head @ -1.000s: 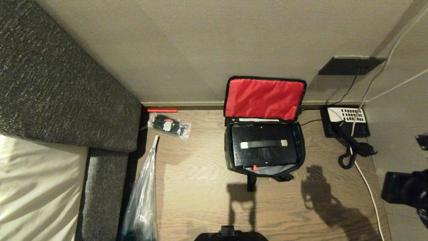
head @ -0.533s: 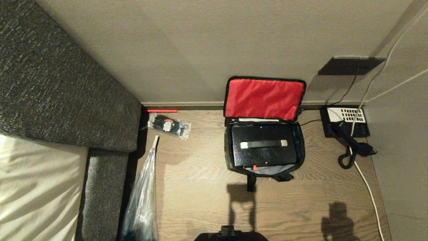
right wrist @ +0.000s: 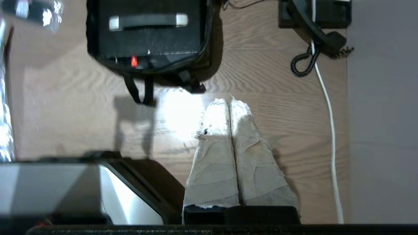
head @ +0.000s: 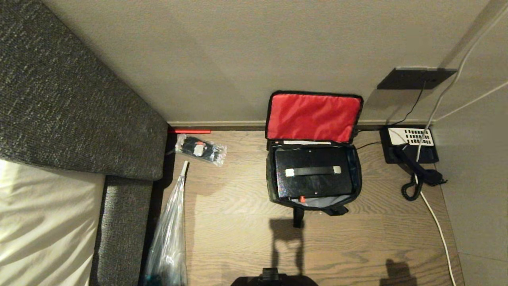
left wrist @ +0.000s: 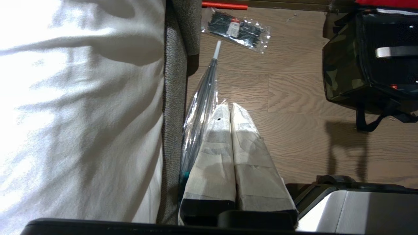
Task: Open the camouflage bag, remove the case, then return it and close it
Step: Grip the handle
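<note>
Gone from the right edge of the head view is my right arm, which filled the lower right corner a second ago; only its shadow remains at the bottom right of the wood floor (head: 238, 246). Nothing else has shifted.

Around the camouflage bag (head: 271, 178), at centre right of the head view, several things lie. A small clear packet of black items (head: 200, 149) sits to its left, near the grey upholstered bed frame (head: 79, 119), with a red strip (head: 189, 131) along the skirting above it. A long clear plastic sleeve (head: 168, 234) runs down the lower left beside the bed's white sheet (head: 43, 222). At right, a black telephone with a white keypad (head: 409, 143) sits off-hook, its coiled cord and a white cable (head: 438, 230) trailing toward the lower right. A black wall plate (head: 414, 78) is at the upper right. Nothing stands between my pincers and the bag.

The bag's lid stands open against the wall, red lining (head: 313, 117) showing, and the black case (head: 313, 174) lies inside, handle up.

My right gripper (right wrist: 229, 102) hangs over bare floor below the bag in its wrist view, taped fingers pressed together, holding nothing. My left gripper (left wrist: 228, 106) is also closed and empty, beside the plastic sleeve near the bed.
</note>
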### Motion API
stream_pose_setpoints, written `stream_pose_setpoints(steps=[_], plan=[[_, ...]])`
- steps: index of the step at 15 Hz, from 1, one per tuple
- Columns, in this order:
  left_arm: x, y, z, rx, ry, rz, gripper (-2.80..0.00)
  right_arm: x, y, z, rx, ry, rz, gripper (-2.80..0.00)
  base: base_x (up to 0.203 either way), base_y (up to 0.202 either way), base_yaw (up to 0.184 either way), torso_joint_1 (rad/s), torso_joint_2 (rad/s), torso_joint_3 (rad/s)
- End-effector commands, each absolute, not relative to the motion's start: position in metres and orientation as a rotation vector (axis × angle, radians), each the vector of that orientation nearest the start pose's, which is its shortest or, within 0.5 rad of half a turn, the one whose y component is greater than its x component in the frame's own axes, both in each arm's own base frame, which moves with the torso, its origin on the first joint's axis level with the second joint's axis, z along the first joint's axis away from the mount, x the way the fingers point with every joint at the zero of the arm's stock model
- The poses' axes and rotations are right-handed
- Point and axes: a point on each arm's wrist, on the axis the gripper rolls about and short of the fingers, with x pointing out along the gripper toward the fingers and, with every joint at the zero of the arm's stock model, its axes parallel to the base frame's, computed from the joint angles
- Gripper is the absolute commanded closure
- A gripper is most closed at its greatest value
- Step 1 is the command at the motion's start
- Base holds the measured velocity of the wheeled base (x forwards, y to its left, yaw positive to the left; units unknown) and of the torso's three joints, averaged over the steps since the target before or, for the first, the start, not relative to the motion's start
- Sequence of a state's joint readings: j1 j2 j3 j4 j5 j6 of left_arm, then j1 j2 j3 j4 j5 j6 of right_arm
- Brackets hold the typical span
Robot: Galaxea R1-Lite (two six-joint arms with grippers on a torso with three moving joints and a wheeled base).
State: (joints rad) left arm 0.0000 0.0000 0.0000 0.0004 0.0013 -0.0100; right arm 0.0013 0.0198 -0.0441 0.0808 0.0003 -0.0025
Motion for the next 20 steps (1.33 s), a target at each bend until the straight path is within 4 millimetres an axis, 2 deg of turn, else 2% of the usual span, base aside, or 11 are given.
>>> stream_pose_setpoints(steps=[1, 20], plan=[[-0.0228, 0.0, 0.0755, -0.012, 0.0, 0.002, 0.0, -0.0258, -0.0001, 0.0771, 0.004, 0.051, -0.005, 0.0, 0.0, 0.0, 0.0, 0.0, 0.0, 0.0], [-0.0228, 0.0, 0.0753, -0.012, 0.002, 0.002, 0.0, -0.0256, -0.0002, 0.0769, 0.001, 0.048, -0.005, 0.0, 0.0, 0.0, 0.0, 0.0, 0.0, 0.0]])
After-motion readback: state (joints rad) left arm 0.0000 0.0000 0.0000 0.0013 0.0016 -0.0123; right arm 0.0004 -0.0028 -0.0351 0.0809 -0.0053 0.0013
